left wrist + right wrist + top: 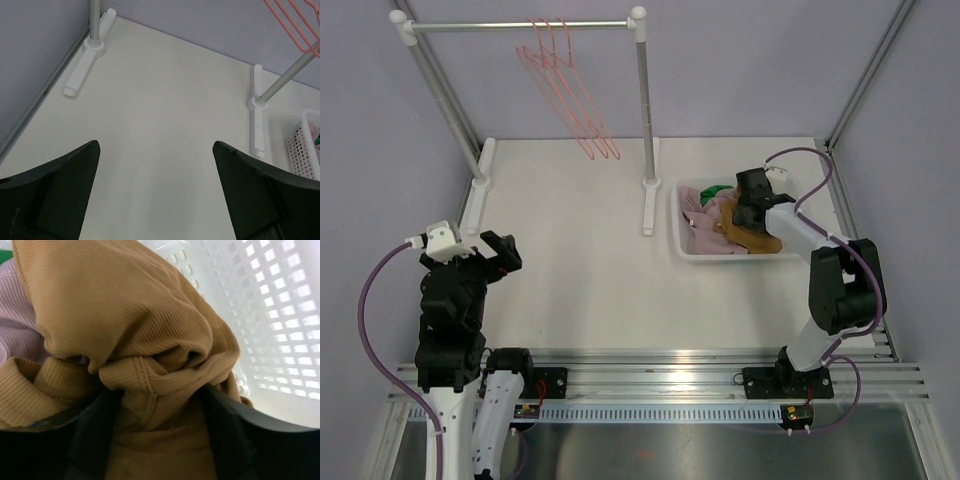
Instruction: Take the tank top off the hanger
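Observation:
Several pink wire hangers hang bare on the rack's rail; their lower ends show in the left wrist view. The tan ribbed tank top lies bunched in the white basket at the right. My right gripper is down in the basket, and in the right wrist view its jaws stand wide apart with tank top folds between them. My left gripper is open and empty above the table's left side; it also shows in the left wrist view.
The white rack has a top rail, a right post and feet on the table. The basket also holds a pink garment and a green one. The perforated basket wall is close to my right gripper.

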